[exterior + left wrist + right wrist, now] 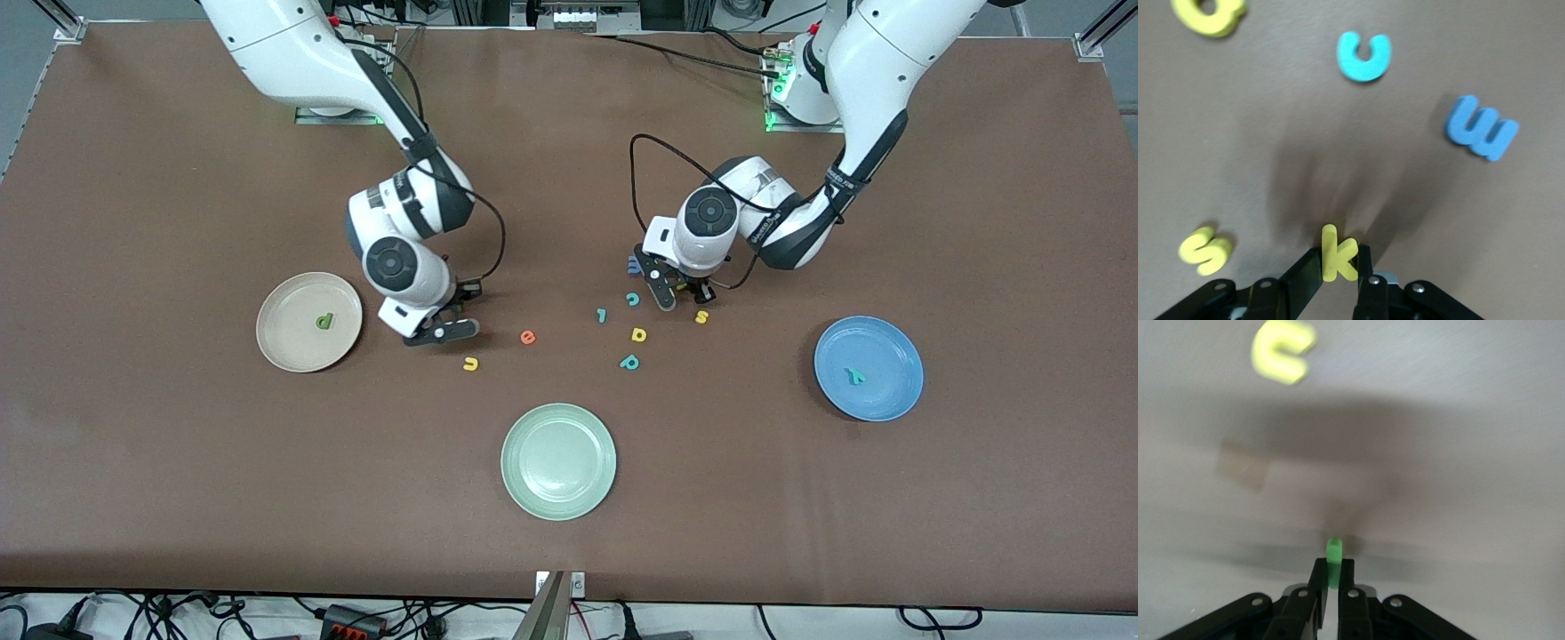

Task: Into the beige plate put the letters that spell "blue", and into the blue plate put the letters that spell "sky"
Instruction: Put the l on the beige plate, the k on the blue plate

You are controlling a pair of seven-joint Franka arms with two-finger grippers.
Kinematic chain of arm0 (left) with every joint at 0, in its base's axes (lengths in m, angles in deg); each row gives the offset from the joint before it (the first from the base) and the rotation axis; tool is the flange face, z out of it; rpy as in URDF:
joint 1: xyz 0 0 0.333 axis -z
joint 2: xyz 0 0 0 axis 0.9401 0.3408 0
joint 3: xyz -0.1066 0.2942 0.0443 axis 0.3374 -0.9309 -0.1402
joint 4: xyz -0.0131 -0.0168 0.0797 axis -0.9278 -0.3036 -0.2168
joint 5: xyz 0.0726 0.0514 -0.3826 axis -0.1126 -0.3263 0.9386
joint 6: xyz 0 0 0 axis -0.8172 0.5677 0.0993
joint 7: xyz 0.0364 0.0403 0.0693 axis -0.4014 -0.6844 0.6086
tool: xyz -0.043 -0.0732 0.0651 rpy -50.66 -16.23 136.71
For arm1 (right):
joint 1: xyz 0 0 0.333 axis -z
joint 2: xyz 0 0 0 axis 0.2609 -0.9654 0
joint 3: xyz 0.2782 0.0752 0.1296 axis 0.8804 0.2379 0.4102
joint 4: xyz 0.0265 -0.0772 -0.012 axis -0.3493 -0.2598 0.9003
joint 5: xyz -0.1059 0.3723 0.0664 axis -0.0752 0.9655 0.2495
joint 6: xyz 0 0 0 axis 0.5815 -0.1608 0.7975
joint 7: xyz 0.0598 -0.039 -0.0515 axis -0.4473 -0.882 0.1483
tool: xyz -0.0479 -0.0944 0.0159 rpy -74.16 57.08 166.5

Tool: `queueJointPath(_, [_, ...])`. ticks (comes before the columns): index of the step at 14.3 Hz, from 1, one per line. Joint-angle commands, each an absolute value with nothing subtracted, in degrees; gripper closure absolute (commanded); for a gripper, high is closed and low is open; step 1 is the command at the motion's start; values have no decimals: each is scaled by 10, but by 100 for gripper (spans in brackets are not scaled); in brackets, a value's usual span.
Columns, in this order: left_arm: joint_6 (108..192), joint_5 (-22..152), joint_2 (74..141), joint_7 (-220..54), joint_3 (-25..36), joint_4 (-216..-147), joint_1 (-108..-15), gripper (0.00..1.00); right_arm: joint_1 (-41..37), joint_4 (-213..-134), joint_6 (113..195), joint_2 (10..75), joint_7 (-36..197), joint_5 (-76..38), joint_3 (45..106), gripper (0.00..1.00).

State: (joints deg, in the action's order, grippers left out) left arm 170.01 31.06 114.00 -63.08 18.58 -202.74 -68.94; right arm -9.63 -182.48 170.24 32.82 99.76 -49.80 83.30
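My left gripper (1338, 265) is shut on the yellow "k" (1338, 253), low over the table beside the yellow "s" (701, 316) (1205, 251). My right gripper (1333, 579) is shut on the green "l" (1333, 560), low over the table between the beige plate (293, 345) and the orange "e" (528, 337). The yellow "u" (470, 363) (1283, 350) lies nearer the front camera than that gripper (449, 329). A green "d" (324, 321) lies in the beige plate. The teal "y" (855, 376) lies in the blue plate (882, 342).
A pale green plate (558, 460) sits nearest the front camera. Around the left gripper (680, 292) lie a teal "c" (633, 299) (1365, 56), a small teal "l" (602, 315), a yellow "a" (638, 334), a teal bowl-and-stem letter (629, 362) and a blue "m" (1481, 127).
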Motion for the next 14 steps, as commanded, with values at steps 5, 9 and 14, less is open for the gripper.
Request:
queueJointPath(5, [1511, 298, 1048, -622, 185, -1981, -726, 99, -40, -1830, 1646, 384, 957, -505, 762, 94])
queueJointPath(9, [1459, 287, 1055, -612, 171, -1921, -802, 99, -40, -1837, 1593, 384, 902, -517, 690, 94])
queueJointPath(14, [1535, 286, 1133, -609, 168, -1893, -899, 87, -24, -1846, 1606, 365, 892, -548, 667, 90])
